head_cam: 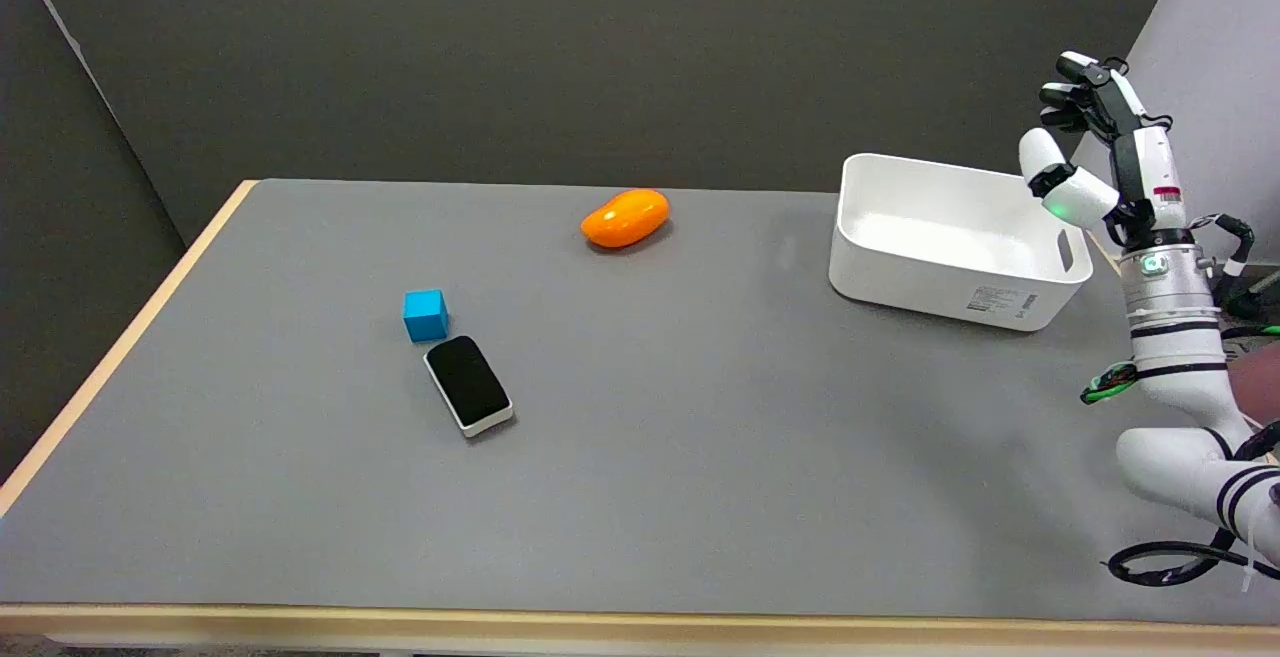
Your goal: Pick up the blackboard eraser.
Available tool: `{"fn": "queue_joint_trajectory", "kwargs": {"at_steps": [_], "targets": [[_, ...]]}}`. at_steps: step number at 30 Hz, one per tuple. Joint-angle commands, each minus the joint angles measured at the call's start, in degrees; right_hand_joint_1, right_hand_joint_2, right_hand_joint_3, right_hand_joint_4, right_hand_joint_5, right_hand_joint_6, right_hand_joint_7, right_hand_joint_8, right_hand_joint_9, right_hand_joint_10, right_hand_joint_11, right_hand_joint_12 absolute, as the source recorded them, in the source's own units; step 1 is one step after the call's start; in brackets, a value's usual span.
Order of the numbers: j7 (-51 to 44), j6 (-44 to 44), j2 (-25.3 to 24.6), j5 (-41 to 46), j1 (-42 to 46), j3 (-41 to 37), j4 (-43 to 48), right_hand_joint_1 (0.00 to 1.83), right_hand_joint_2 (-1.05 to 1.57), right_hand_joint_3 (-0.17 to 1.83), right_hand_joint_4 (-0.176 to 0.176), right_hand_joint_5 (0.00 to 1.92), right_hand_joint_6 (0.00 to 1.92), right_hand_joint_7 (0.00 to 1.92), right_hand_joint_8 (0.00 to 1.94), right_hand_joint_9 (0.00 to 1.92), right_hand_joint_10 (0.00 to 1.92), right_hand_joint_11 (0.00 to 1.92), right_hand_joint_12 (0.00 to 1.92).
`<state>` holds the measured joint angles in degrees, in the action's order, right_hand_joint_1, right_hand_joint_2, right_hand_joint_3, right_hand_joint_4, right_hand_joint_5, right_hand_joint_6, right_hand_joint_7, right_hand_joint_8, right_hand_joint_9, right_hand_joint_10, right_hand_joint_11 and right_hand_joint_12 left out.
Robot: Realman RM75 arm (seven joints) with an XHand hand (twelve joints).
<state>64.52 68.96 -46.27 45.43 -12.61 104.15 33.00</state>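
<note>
Presently we list: grey table (700,497); white bin (955,242) at its far right; right hand (1095,152), raised beside the bin, fingers apart, holding nothing; orange oval object (625,218) far centre; blackboard eraser (468,384), black face up, left of centre; blue cube (425,315) just beyond the eraser.

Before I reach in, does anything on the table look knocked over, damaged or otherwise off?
Nothing stands out. The blackboard eraser lies flat, felt side up, close beside the blue cube. The orange object and white bin look intact. The right hand holds nothing.
</note>
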Motion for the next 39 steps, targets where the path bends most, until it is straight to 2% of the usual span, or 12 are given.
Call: {"fn": "queue_joint_trajectory", "kwargs": {"at_steps": [1, 7, 11, 14, 17, 18, 20, 23, 27, 31, 38, 39], "targets": [[0.3, -2.4, 0.0, -1.1, -3.0, 4.4, -2.3, 0.59, 0.73, 0.92, 0.061, 0.25, 0.49, 0.48, 0.52, 0.43, 0.99, 0.19, 1.37], [0.3, -2.5, -0.6, -2.6, -3.0, 7.9, 1.7, 0.59, 0.72, 0.92, 0.061, 0.25, 0.49, 0.48, 0.52, 0.43, 0.99, 0.19, 1.37], [-1.2, -3.7, -0.7, -7.5, -2.7, 8.9, 7.5, 0.56, 0.71, 0.94, 0.058, 0.24, 0.49, 0.47, 0.53, 0.43, 0.97, 0.17, 1.33], [-10.0, -10.0, -0.9, -11.9, -0.9, 9.0, 16.6, 0.51, 0.69, 0.97, 0.042, 0.23, 0.49, 0.45, 0.53, 0.39, 0.93, 0.10, 1.24], [-20.0, -21.6, -1.9, -12.1, 2.3, 9.1, 28.6, 0.55, 0.64, 0.96, -0.028, 0.21, 0.47, 0.34, 0.52, 0.23, 0.80, 0.00, 1.06], [-23.2, -24.5, -2.2, -11.8, 2.9, 9.1, 31.4, 0.55, 0.63, 0.96, -0.039, 0.20, 0.47, 0.33, 0.52, 0.20, 0.79, 0.00, 1.03], [-33.6, -31.6, -5.0, -9.4, 4.9, 8.9, 39.1, 0.55, 0.62, 0.95, -0.061, 0.18, 0.46, 0.30, 0.51, 0.16, 0.76, 0.00, 0.97], [-48.0, -36.7, -10.0, -3.8, 6.2, 9.6, 44.3, 0.54, 0.62, 0.95, -0.083, 0.16, 0.45, 0.27, 0.50, 0.13, 0.75, 0.00, 0.92], [-63.4, -36.1, -15.4, 2.2, 7.0, 13.4, 47.2, 0.54, 0.66, 0.86, -0.104, 0.17, 0.39, 0.30, 0.43, 0.12, 0.79, 0.00, 0.89], [-73.9, -34.9, -19.3, 8.3, 6.3, 20.0, 48.1, 0.54, 0.61, 0.94, -0.118, 0.16, 0.47, 0.32, 0.55, 0.19, 0.81, 0.00, 0.98], [-76.5, -33.1, -21.6, 9.8, 4.5, 28.8, 48.5, 0.54, 0.62, 0.94, -0.119, 0.18, 0.48, 0.36, 0.57, 0.23, 0.84, 0.00, 1.00], [-76.4, -33.2, -22.2, 9.8, 4.5, 29.5, 48.8, 0.56, 0.64, 0.88, -0.116, 0.20, 0.45, 0.38, 0.55, 0.23, 0.89, 0.00, 1.00]]}}
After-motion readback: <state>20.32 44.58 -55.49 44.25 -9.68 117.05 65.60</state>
